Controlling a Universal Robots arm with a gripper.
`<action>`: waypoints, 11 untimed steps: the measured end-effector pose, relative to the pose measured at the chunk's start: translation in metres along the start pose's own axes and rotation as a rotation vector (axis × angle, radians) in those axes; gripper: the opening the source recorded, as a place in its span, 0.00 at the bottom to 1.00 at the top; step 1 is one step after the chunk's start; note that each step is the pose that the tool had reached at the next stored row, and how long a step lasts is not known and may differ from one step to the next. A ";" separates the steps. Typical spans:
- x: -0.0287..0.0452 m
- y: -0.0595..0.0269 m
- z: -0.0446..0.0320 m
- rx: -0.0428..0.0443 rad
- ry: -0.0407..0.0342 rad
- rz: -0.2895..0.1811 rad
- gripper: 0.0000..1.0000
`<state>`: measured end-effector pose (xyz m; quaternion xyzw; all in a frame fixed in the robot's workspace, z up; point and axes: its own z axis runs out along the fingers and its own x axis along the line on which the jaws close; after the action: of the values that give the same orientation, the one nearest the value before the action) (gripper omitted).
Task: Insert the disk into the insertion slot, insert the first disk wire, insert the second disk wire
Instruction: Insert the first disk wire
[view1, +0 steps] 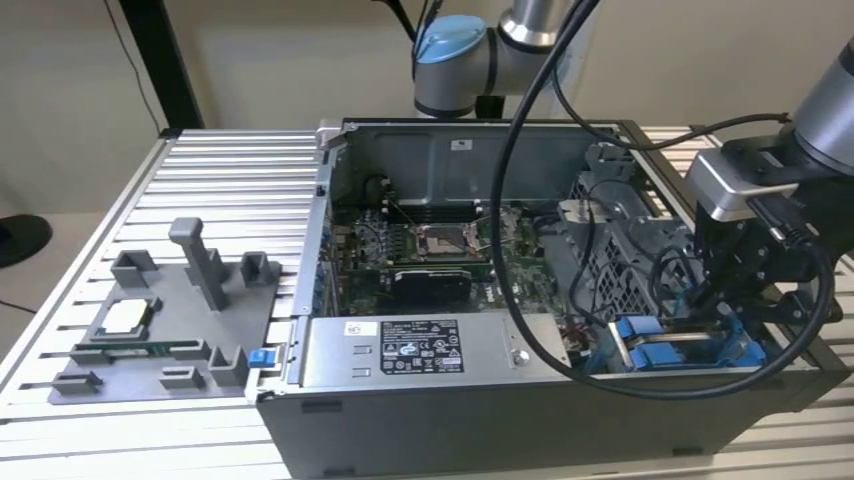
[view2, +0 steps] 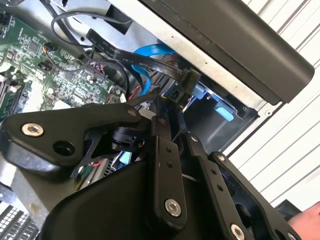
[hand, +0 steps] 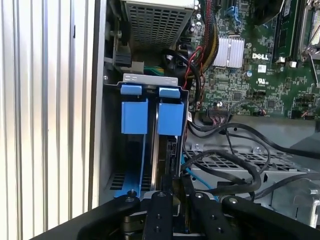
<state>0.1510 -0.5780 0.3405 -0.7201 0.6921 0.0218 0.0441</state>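
Note:
The disk (hand: 155, 142) sits edge-on inside the insertion slot (hand: 150, 79), its blue carrier tab (hand: 171, 118) beside a second blue tab (hand: 135, 116). In the exterior view the blue carriers (view1: 657, 350) lie low in the open computer case at the exterior view's right. My gripper (view1: 707, 303) reaches down into the case just behind them. In both wrist views its fingers (hand: 160, 210) stand close together, shut on a dark wire connector (hand: 172, 152) at the disk's end. A flat black wire (view2: 150, 67) and a blue wire (view2: 149, 54) run to the gripper (view2: 170, 106) tips.
The grey power-supply box (view1: 400, 350) lies along the case's front. The motherboard (view1: 427, 250) fills the middle. Loose black cables (hand: 235, 165) cross the perforated cage next to the bay. A grey fixture (view1: 160, 320) with parts sits on the ribbed table at the exterior view's left.

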 end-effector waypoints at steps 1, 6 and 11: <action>0.0000 -0.0001 0.0000 0.0000 0.0000 0.000 0.00; 0.0017 -0.0008 -0.0001 0.0001 0.0001 0.000 0.00; 0.0024 -0.0010 0.0007 0.0018 0.0008 0.018 0.00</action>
<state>0.1521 -0.5802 0.3396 -0.7138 0.6987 0.0213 0.0443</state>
